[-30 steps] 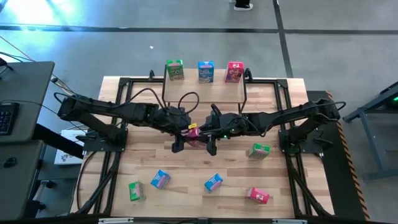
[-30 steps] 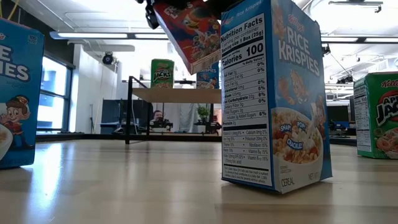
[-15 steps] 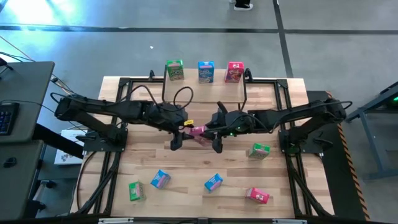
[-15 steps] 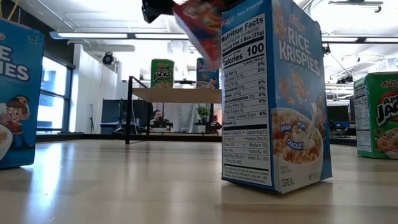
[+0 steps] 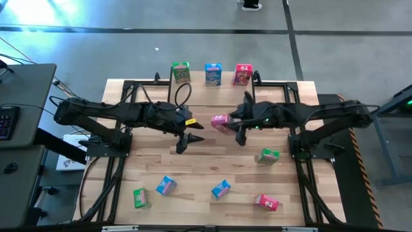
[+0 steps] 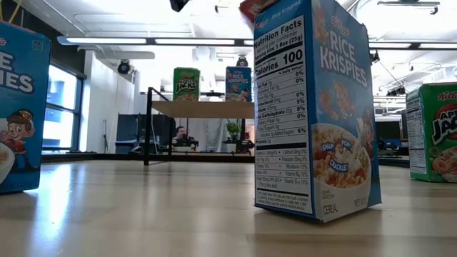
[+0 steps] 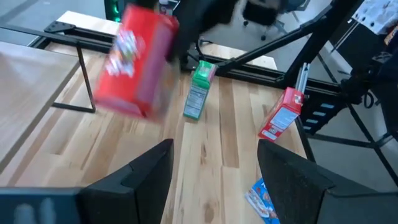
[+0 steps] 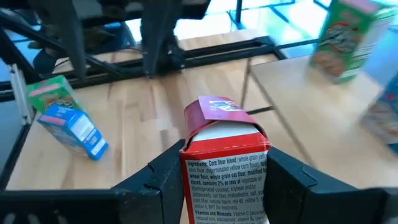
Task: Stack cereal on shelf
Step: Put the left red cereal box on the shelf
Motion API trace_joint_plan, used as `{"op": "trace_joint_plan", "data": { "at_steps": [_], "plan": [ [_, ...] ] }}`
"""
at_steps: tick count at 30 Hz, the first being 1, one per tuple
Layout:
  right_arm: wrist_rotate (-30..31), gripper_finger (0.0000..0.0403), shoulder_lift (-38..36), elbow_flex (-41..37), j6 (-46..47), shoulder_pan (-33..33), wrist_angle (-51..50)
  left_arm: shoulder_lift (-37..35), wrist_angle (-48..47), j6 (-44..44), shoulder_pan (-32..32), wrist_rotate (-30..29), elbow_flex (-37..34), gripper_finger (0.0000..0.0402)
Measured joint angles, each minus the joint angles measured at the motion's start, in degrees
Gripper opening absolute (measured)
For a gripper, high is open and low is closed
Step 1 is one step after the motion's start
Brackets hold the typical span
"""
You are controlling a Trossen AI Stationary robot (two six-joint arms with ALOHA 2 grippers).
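Nine cereal boxes [image 5: 267, 155]: three green, three blue, three red-pink; one shelf [image 5: 212, 93]

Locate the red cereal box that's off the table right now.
High view: the red cereal box is held in the right gripper, mid-table just in front of the shelf, right of the open left gripper.

- Low view: red box [image 6: 255, 7] cut off by top edge, mostly behind the blue Rice Krispies box [image 6: 314, 107].
- Left blue box [image 6: 21, 107] cropped at the edge.
- Left wrist view: the carried red box motion-blurred; print unreadable.
- Right wrist view: shelf boxes [image 8: 345, 37] blurred.
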Motion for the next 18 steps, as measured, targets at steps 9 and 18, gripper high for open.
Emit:
{"op": "trace_joint_plan", "data": {
  "at_steps": [9,18],
  "plan": [
    [-4.9,0.0161,-10.9,0.0,-9.1,-6.3,-4.2,-0.6,-0.1,0.0,2.5,-1.0,0.0,0.0223],
    [-15.1,0.0161,-22.1,-4.3,-16.5,-19.0,-3.2,-1.7,4.0,0.0,6.7,-3.7,0.0,0.0223]
  ]
}}
